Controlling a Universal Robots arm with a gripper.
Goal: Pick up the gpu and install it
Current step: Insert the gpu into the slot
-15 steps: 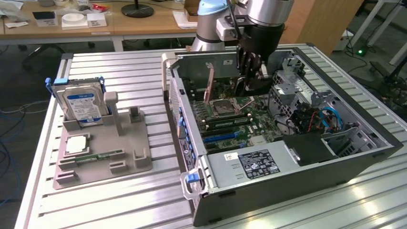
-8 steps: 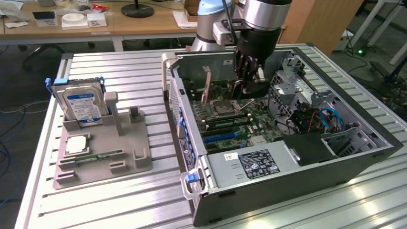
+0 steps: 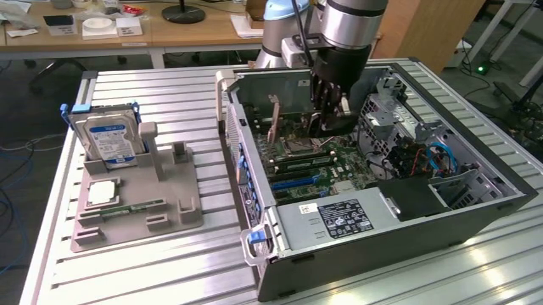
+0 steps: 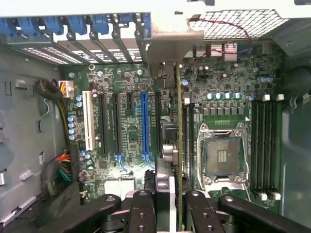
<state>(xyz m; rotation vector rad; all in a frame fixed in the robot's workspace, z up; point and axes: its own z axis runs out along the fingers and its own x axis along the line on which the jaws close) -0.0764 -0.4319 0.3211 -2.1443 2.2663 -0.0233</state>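
Gripper (image 4: 167,204) is inside the open pc case (image 3: 475,213), well above the motherboard (image 4: 126,131), fingers (image 4: 142,211) pinching the gpu (image 4: 178,145) edge-on between them, jaws partly closed on the card, not spread. Gpu sits directly under/between the fingertips, so no offset to the tool; it's carried on edge, thin face vertical rel. to the motherboard. In the wrist view the card reads as a thin line running from the fingertips toward the rear slot wall of the case, so long axis is parallel to the expansion slots and to the blue slot (image 4: 144,121). Silvery end bracket (image 4: 167,46) points at the rear wall, up by the blue slot latches (image 4: 77,24); other end of the card is at the fingers. Card lies between the blue slot and the cpu socket (image 4: 221,155), just beside the dark slot next to the blue one. The bottom edge isn't touching the slot; judging by how high the wrist is in the exterior view (image 3: 327,111), it's still well above it. Orange-brown card edge (image 3: 273,127) shows upright next to the gripper, toward the rear wall. Outside the case, hdd (image 3: 106,136) stands in the grey fixture tray (image 3: 140,222), well apart from the motherboard, untouched.
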